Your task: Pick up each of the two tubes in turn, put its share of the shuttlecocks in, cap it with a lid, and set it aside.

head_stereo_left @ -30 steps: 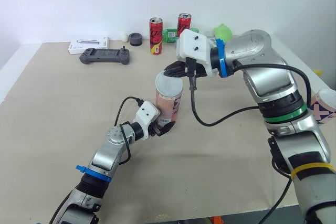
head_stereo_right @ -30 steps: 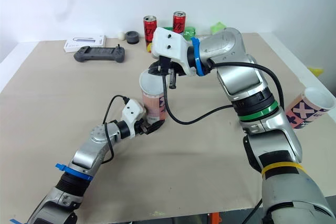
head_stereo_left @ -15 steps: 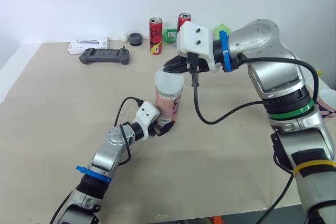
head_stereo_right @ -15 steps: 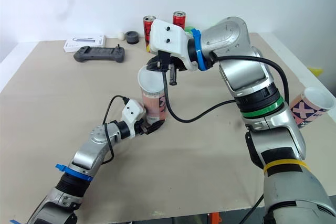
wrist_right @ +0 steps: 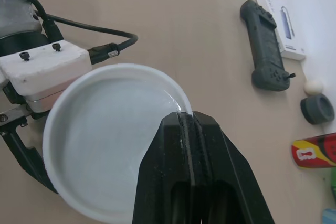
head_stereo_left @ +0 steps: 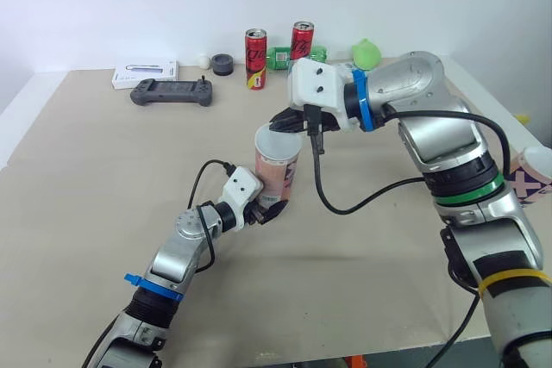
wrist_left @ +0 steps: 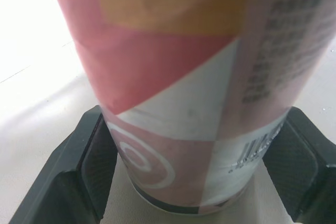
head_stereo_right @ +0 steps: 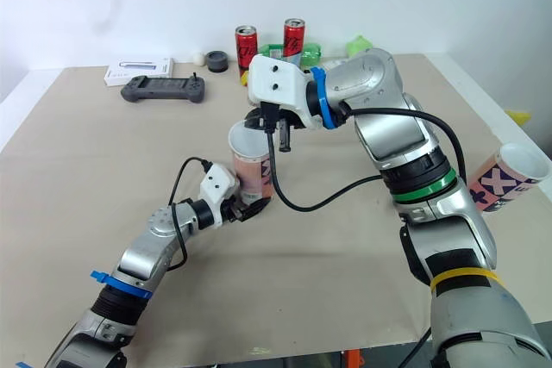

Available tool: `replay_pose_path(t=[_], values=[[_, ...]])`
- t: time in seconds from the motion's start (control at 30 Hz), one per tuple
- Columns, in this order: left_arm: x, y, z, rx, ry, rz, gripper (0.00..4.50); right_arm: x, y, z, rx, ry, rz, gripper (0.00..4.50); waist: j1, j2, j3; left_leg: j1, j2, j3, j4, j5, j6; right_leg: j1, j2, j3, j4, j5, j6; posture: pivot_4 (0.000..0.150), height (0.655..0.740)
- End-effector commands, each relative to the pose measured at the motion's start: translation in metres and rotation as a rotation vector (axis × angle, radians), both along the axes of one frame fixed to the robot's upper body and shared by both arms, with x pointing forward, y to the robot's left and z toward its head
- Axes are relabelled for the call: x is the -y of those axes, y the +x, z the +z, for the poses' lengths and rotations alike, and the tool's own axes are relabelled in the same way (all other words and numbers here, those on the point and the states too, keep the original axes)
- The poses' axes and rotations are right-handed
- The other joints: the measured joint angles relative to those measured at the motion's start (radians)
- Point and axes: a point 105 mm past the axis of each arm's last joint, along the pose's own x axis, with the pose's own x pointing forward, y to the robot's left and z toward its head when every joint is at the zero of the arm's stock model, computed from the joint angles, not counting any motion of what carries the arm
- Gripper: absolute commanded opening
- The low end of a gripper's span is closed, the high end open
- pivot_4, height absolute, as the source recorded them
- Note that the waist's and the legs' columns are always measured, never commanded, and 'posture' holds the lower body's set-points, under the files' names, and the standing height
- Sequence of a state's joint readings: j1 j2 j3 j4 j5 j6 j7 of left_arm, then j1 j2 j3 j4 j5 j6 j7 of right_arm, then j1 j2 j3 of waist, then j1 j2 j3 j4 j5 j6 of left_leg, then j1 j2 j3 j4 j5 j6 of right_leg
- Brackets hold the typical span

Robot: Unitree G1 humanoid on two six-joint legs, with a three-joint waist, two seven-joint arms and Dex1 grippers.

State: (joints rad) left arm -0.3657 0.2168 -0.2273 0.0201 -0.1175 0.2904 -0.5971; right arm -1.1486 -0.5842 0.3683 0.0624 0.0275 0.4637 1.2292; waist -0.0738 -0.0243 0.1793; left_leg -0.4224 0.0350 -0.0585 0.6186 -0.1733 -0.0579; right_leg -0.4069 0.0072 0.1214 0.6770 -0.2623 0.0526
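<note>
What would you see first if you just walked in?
The pink and white tube stands in the middle of the table, with the left gripper clamped round its base. Right above it, the right gripper pinches a white lid by the rim at the tube's mouth. Two red cans stand at the far edge.

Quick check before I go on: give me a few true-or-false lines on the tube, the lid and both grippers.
1. The left gripper clasps the tube near its base. True.
2. The right gripper is open and empty. False: it is shut on the rim of the white lid.
3. The tube lies on its side. False: it stands upright on the table.
4. The lid is at the tube's top. True.
5. A game controller lies against the tube. False: the controller lies apart, near the far edge.
</note>
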Motion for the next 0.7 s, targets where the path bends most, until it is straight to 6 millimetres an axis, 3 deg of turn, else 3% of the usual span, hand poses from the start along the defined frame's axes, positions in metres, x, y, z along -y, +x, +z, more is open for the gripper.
replay_pose_path(t=[0.03, 0.33, 0.43, 0.53, 0.67, 0.7], values=[[-0.005, -0.002, -0.013, -0.048, 0.027, 0.021, 3.71, -0.003, -0.003, -0.006, 0.011, -0.031, 0.024, 0.03, 0.0, 0.0, 0.0, 0.0, 0.0, 0.0, 0.0, 0.0, 0.0, 0.0, 0.0, 0.0, 0.0, 0.0, 0.0, 0.15, 0.74], [-0.007, -0.001, -0.013, -0.05, 0.028, 0.027, 3.71, -0.004, 0.0, -0.024, 0.036, -0.095, 0.052, 0.03, 0.0, 0.0, 0.0, 0.0, 0.0, 0.0, 0.0, 0.0, 0.0, 0.0, 0.0, 0.0, 0.0, 0.0, 0.0, 0.15, 0.74], [-0.007, -0.001, -0.013, -0.05, 0.027, 0.027, 3.71, -0.004, 0.0, -0.025, 0.048, -0.1, 0.056, 1.01, 0.0, 0.0, 0.0, 0.001, 0.0, 0.0, 0.0, 0.0, 0.0, 0.001, 0.0, 0.0, 0.0, 0.0, 0.0, 0.15, 0.74], [-0.007, -0.001, -0.013, -0.05, 0.026, 0.027, 3.71, -0.004, 0.002, -0.021, 0.06, -0.093, 0.051, 2.41, 0.0, 0.0, 0.0, 0.002, 0.0, 0.0, 0.0, 0.0, 0.0, 0.002, 0.0, 0.0, 0.0, 0.0, 0.0, 0.15, 0.74], [-0.007, 0.0, -0.013, -0.051, 0.027, 0.027, 3.71, -0.003, 0.005, -0.003, 0.095, -0.046, 0.036, 4.17, -0.001, 0.0, 0.0, 0.003, 0.0, 0.0, 0.0, 0.0, 0.0, 0.002, 0.0, 0.0, 0.0, 0.0, 0.0, 0.15, 0.74], [-0.007, 0.0, -0.013, -0.051, 0.027, 0.027, 3.71, -0.003, 0.004, 0.004, 0.103, -0.031, 0.035, 4.42, -0.001, 0.0, 0.0, 0.003, 0.0, 0.0, 0.0, 0.0, 0.0, 0.002, 0.0, 0.0, 0.0, 0.0, 0.0, 0.15, 0.74]])
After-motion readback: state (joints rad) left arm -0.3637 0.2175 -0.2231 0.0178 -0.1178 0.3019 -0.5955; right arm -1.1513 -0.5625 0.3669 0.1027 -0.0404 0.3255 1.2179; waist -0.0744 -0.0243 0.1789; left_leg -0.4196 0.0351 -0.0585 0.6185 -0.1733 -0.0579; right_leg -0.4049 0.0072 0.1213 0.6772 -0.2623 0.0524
